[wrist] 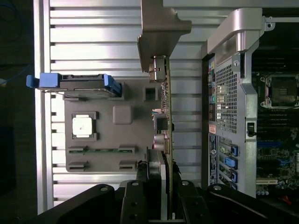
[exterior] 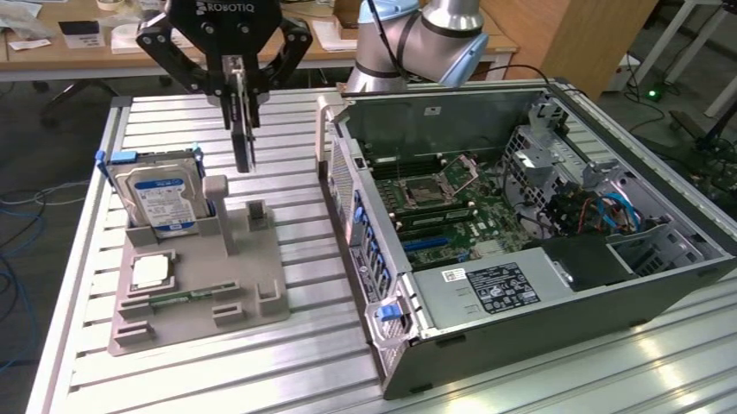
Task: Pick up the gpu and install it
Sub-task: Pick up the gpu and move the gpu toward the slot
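Right now the gripper (exterior: 236, 86) has its jaws narrowed onto the top edge of the gpu (exterior: 243, 142), pinching the thin card between the fingertips so that it hangs upright, long side down. The card is in the air, clear of the grey parts holder (exterior: 259, 293) that lies toward the tabletop's (exterior: 311, 362) edge on the exterior view's left. It hangs high over the holder's edge nearest the case, with a gap between it and the hard drive (exterior: 161, 194) standing in its cradle. In the wrist view the gpu (wrist: 166, 116) shows edge-on, with its metal bracket (wrist: 161, 28) at the end farthest from the fingers (wrist: 140, 186).

The step in hand looks like the carry toward the open computer case (exterior: 599, 285), which takes up the tabletop's side on the exterior view's right.

- The grip is a narrow pinch on a long board, so slow, steady travel seems wise to avoid swinging.
- The case's near wall (exterior: 345, 198) stands between card and motherboard (exterior: 461, 216); the lower edge should pass above it with room.
- Holding the card plumb and parallel to the blue expansion slots (exterior: 432, 245) would ease seating.
- The bracket end probably belongs toward the case's rear panel.
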You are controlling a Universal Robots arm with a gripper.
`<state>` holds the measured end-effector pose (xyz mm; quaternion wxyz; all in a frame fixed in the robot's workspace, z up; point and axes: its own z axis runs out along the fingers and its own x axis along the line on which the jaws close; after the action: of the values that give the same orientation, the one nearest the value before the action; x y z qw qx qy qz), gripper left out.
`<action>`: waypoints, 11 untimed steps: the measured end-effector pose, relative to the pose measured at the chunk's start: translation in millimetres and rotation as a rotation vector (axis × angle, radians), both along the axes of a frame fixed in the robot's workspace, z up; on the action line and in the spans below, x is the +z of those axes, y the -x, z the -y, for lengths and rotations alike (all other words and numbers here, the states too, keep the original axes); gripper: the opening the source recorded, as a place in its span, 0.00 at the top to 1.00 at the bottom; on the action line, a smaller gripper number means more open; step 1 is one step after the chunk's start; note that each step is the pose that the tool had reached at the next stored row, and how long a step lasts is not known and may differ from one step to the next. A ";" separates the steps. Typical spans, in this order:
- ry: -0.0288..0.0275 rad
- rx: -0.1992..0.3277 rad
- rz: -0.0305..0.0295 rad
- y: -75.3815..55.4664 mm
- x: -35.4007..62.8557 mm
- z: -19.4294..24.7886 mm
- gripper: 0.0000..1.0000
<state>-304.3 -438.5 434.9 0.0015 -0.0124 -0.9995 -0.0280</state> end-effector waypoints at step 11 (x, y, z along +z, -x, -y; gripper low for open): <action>-0.0002 0.000 0.0002 -20.1 -0.2 0.0 0.72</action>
<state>-284.2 -438.4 434.7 0.0014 -0.0125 -0.9995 -0.0281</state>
